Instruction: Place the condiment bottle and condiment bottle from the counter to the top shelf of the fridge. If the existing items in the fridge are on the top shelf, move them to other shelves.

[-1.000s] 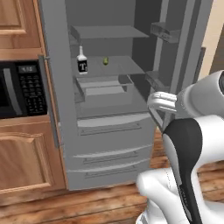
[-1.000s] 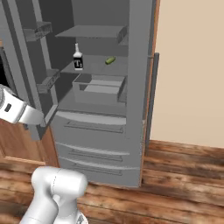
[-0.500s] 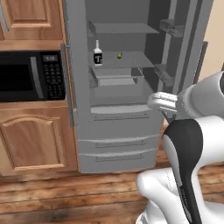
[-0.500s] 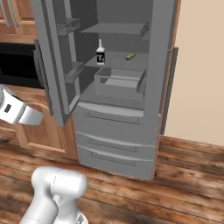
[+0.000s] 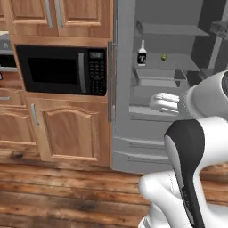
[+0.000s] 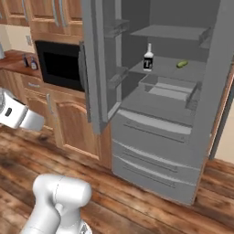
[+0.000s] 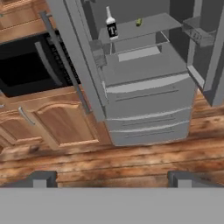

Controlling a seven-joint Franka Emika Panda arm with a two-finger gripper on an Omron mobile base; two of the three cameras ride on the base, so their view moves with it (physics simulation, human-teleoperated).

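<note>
The grey fridge [image 6: 160,137] stands open. Its top shelf [image 6: 171,32] is bare. On the shelf below it stand a small white bottle with a black label bearing a white "T" and a small green oval fruit [image 6: 182,64] [image 5: 163,57]. Two small dark condiment bottles [image 6: 26,60] [image 6: 33,64] stand far left on the reddish-brown counter [image 6: 11,61]. My gripper [image 7: 112,178] is open and holds nothing; it looks down at the wooden floor in front of the fridge, well short of it.
A black microwave [image 5: 62,69] sits in wooden cabinets left of the fridge. The fridge's left door [image 6: 98,68] swings out toward me, the right door [image 5: 218,31] with its racks is open too. Grey drawers [image 7: 148,118] fill the fridge's lower part. Wooden floor [image 6: 137,201] lies ahead.
The whole picture has shifted: the base has moved left, so the fridge sits further right and the microwave, cabinets and counter have come into view. The gripper stays open.
</note>
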